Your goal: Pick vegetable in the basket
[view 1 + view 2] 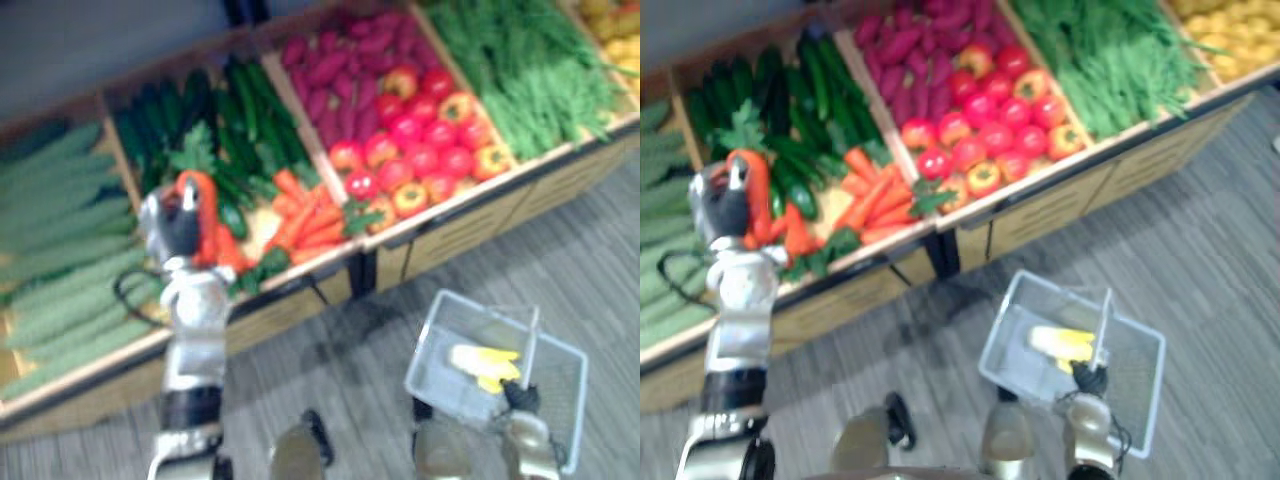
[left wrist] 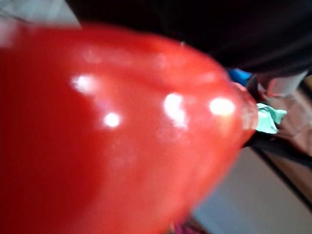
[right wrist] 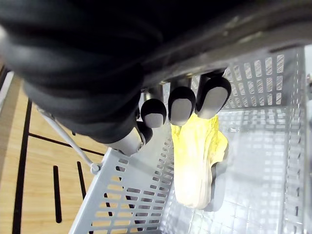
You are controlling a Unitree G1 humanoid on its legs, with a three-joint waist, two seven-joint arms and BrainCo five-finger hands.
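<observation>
My left hand (image 1: 178,226) is raised over the carrot bin and is shut on an orange-red carrot (image 1: 203,205) with a green leafy top. That carrot's glossy skin (image 2: 122,136) sits right against the left wrist view. Low on my right, my right hand (image 1: 521,398) has its fingers (image 3: 180,105) curled round the handle (image 3: 253,29) of a light grey mesh basket (image 1: 470,305). The basket hangs above the floor in front of the stand. A pale yellow vegetable (image 3: 195,161) lies inside it, also seen as a yellow shape (image 1: 1060,343) from above.
A wooden display stand (image 1: 450,235) runs across the back. Its bins hold pale green gourds (image 1: 60,260), dark cucumbers (image 1: 230,120), loose carrots (image 1: 305,220), purple roots (image 1: 340,70), red tomatoes, and green beans (image 1: 530,70). Grey plank floor (image 1: 590,270) lies in front.
</observation>
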